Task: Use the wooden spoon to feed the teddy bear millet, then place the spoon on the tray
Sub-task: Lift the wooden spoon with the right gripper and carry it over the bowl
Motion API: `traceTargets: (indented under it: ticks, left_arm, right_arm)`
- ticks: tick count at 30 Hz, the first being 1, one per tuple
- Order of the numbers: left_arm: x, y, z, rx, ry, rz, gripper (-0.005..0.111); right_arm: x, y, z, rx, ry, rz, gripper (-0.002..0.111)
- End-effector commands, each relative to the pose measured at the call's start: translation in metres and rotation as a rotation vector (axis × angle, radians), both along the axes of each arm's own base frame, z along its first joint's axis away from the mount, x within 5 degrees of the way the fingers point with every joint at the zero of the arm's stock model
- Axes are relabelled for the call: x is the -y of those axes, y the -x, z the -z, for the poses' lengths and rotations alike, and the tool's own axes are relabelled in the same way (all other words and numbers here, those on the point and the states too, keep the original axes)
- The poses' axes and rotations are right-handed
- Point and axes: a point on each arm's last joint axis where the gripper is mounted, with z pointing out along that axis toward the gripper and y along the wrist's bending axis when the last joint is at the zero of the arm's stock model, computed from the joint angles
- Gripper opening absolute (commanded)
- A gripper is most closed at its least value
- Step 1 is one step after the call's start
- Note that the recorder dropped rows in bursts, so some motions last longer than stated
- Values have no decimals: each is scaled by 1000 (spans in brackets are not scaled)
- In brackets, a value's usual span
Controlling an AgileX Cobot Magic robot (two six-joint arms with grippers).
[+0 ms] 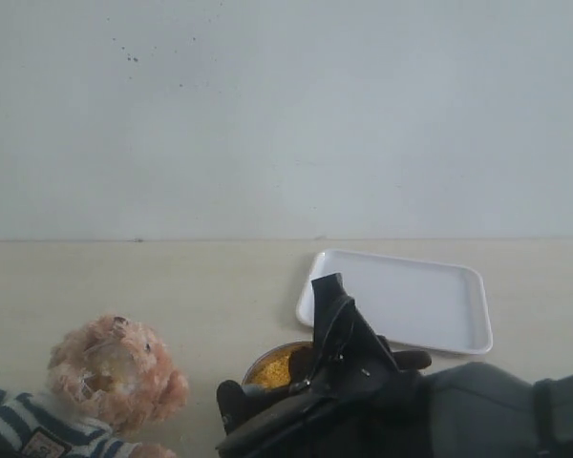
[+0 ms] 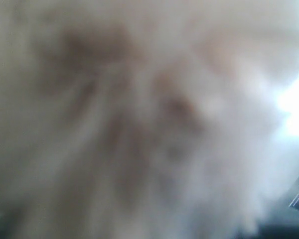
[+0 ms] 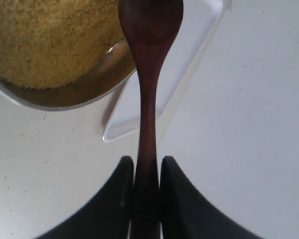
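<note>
— At seven o'clock in the exterior view, what sits there?
— Fluffy light-brown teddy bear (image 1: 115,372) in a navy-and-white striped shirt. At six o'clock is a round metal bowl (image 1: 252,365) of bright-yellow millet (image 1: 277,365). Just beside it, toward two o'clock, lies a flat white rectangular tray (image 1: 411,296).
— And the spoon?
— Right gripper (image 3: 146,167): black jaws clamped on the thin handle of the small reddish-brown wooden spoon (image 3: 147,99). Its oval end shows against the tray's corner, beside the bowl's rim.
— Left gripper?
— Hidden (its camera shows only blurred fur), so I can't tell.
</note>
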Motion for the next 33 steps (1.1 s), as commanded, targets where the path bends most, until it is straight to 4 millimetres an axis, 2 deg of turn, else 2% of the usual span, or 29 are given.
traceTargets:
  ticks: [1, 12, 20, 24, 28, 33]
  left_arm:
    - [1, 0, -1, 6, 18, -1, 4]
    - [1, 0, -1, 6, 18, -1, 4]
    - [1, 0, -1, 6, 18, -1, 4]
    - [1, 0, -1, 6, 18, -1, 4]
    - [1, 0, -1, 6, 18, -1, 4]
    - [1, 0, -1, 6, 18, -1, 4]
  right_arm:
    - [-3, -2, 2, 21, 36, 35, 3]
    - [-1, -3, 5, 27, 66, 56, 3]
    - [0, -1, 18, -25, 82, 93, 3]
    - [-5, 2, 20, -96, 12, 125, 3]
    - [-18, 0, 10, -119, -101, 165, 3]
    - [-22, -1, 4, -203, -199, 281, 3]
